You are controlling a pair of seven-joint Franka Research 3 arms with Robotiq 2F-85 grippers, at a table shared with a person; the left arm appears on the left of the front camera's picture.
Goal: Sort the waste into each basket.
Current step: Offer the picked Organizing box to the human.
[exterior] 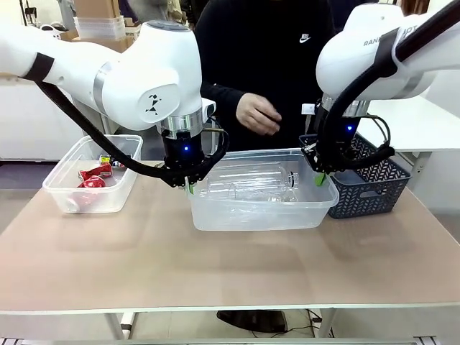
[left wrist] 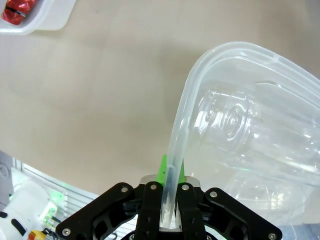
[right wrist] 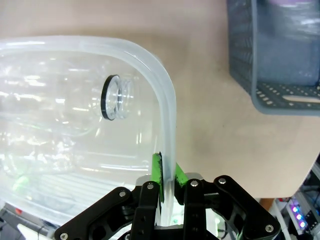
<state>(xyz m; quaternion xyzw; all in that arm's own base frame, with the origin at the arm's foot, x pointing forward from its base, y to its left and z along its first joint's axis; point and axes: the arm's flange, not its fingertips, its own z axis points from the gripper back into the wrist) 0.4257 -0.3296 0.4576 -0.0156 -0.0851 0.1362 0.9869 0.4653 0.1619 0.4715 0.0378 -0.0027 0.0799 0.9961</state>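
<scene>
bottles [exterior: 251, 184] in middle tub [exterior: 262, 215], red cans [exterior: 93, 176] in left tub [exterior: 68, 195]

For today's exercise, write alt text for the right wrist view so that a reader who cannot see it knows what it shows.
The right tool is shut on the rolled rim of a clear tub, green pads pinching the wall at a rounded corner. Inside the tub lie see-through plastic bottles, one open neck pointing right. A dark blue lattice basket stands apart on the tan table.
</scene>
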